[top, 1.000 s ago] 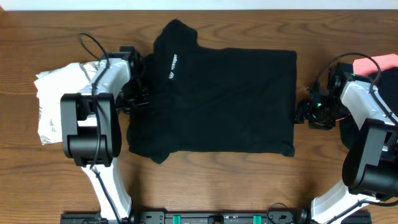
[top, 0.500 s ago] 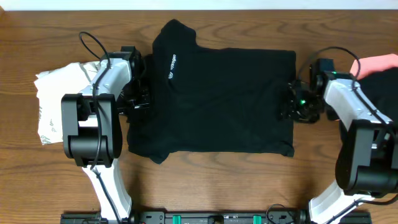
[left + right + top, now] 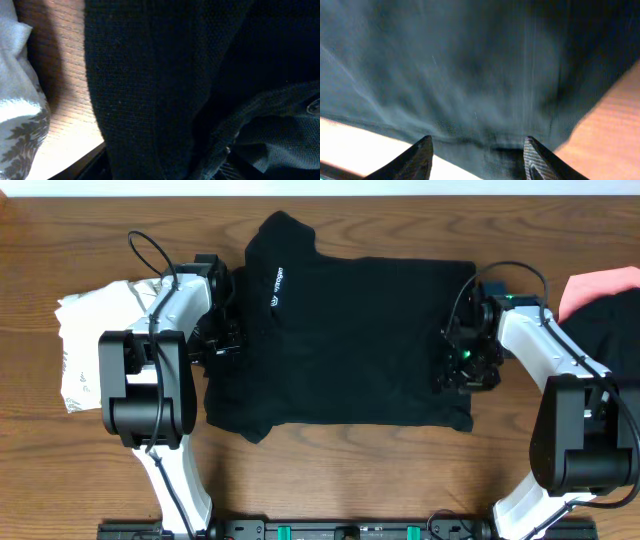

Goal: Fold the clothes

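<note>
Looks like a robotics lab bench to me: two white-and-black robot arms [image 3: 150, 380] mounted on a rail [image 3: 340, 530] at a wood-grain table [image 3: 330, 480], cables [image 3: 150, 248] looping, black shirt [image 3: 350, 340] spread between them.

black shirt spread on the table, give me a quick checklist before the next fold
1. Black short-sleeved fabric shirt lies flat on the brown wooden table: ok.
2. Right gripper over the shirt's right edge, jaws apart: ok.
3. Right gripper holding fabric: not ok, nothing pinched yet.
4. Left gripper at the shirt's left edge: ok; its grip: cannot tell.
5. White, grey-printed garment and pink cloth piece lie apart from the shirt: ok.
</note>
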`<state>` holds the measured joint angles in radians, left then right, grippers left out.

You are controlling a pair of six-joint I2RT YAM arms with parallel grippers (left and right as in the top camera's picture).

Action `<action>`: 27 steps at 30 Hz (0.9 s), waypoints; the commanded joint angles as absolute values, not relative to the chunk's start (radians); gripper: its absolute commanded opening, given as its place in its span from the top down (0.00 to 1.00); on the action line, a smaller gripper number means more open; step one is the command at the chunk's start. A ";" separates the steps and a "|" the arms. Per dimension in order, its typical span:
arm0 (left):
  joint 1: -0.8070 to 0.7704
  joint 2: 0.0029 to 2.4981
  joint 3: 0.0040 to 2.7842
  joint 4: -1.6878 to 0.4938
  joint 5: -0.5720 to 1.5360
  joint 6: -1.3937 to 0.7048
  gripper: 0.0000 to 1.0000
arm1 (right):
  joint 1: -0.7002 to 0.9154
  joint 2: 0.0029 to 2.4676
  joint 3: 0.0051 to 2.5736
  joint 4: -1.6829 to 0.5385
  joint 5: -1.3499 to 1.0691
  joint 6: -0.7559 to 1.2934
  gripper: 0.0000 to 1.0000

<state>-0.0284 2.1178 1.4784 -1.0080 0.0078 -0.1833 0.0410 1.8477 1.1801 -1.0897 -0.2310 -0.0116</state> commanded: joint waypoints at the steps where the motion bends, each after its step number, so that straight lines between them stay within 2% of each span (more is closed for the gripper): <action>1: -0.041 2.144 1.449 -1.009 0.018 -0.177 0.39 | 0.031 1.852 1.175 -1.141 -0.206 -0.015 0.43; 14: -0.041 2.144 1.449 -1.004 0.017 -0.177 0.38 | 0.026 1.852 1.171 -1.263 -0.205 -0.008 0.41; 20: -0.041 2.144 1.449 -1.004 0.018 -0.177 0.38 | 0.024 1.852 1.110 -1.244 -0.146 0.010 0.40; 27: -0.041 2.144 1.449 -1.004 0.017 -0.177 0.38 | 0.025 1.852 1.058 -1.177 -0.218 0.017 0.42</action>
<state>-0.0284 2.1178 1.4784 -1.0073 0.0074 -0.1829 0.0319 1.8477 1.0615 -1.1870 -0.1867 -0.0032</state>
